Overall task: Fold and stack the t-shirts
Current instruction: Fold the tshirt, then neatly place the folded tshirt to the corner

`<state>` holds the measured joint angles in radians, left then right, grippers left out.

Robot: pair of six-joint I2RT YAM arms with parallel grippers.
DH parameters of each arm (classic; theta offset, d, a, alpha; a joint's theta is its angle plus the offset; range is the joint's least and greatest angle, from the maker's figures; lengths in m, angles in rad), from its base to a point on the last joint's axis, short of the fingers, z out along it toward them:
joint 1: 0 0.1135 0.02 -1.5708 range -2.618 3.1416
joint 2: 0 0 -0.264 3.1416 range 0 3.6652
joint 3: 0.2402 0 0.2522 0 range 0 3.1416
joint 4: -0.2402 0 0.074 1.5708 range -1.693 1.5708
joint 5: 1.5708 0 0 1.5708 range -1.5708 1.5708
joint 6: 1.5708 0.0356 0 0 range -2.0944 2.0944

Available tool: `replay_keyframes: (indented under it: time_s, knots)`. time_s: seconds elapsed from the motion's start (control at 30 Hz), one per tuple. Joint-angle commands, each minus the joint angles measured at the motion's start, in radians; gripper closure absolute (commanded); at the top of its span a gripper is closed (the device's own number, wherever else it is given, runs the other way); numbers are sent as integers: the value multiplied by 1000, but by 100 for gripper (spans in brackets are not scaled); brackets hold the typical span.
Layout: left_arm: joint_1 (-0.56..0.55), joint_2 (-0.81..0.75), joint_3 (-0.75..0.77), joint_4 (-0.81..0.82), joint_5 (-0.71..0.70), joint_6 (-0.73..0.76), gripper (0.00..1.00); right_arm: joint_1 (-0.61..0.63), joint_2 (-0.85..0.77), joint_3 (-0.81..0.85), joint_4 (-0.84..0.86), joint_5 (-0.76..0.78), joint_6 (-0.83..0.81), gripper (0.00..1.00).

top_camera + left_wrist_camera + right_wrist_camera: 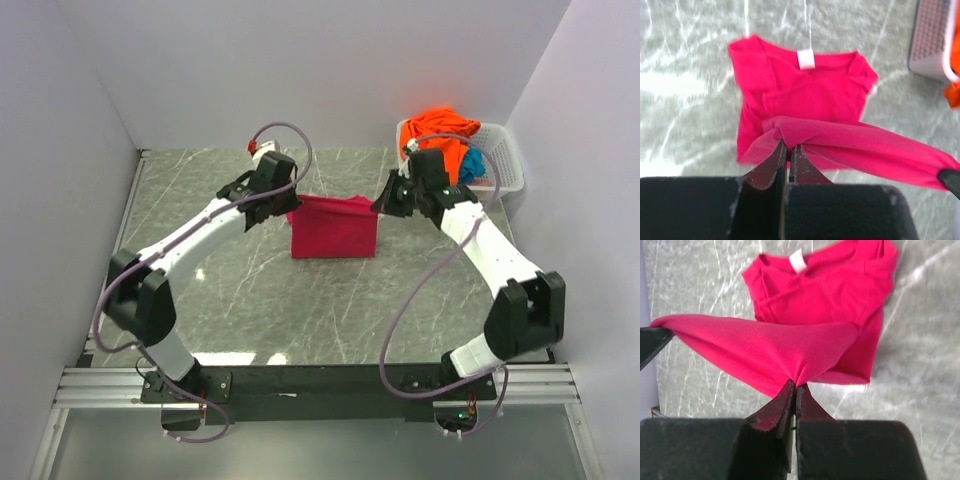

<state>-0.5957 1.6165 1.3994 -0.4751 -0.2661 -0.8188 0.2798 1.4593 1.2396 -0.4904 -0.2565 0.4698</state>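
1. Magenta-pink cloth is what you are working on: the magenta-pink t-shirt (333,230) is lying on the grey marbled table (250,300) at the middle of the top view, between the two arms.
2. Your left gripper (788,150) is pinching one corner of a raised edge, its jaws pressed together on the cloth. Your right gripper (794,387) is doing the same at the other corner.
3. The edge is hanging as a taut band between the two grips, lifted off the rest of the shirt. The white neck label (806,58) is showing face up at the top of both wrist views, on the part lying flat.
4. You appear to be making a fold on this first shirt. The raised edge is probably the hem, though the bunching at the jaws makes that hard to confirm.
5. The next move is calling for both arms to travel together at matched height and pace. That way the band stays level as it goes over toward the collar and is square when you release it in the air.
6. The white lattice basket (505,165) is sitting at the upper right of the top view. The orange t-shirt (440,128) is piled in it and spilling over its rim, with the teal t-shirt (472,165) tucked beside it. Both are waiting unfolded.
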Motion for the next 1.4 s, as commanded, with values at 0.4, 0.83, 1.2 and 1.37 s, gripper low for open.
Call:
replay_keyframes:
  time_s: [0.4, 0.83, 1.2, 1.37]
  knots:
    - [172, 505, 473, -39, 13, 67, 75, -57, 591, 471, 36, 123, 15, 100]
    - [205, 456, 294, 124, 241, 155, 0, -57, 618, 522, 24, 53, -36, 14]
    - [195, 548, 253, 167, 403, 144, 5, -31, 216, 51, 210, -9, 26, 12]
    - [175, 591, 262, 148, 401, 162, 25, -31, 63, -103, 211, -23, 39, 12]
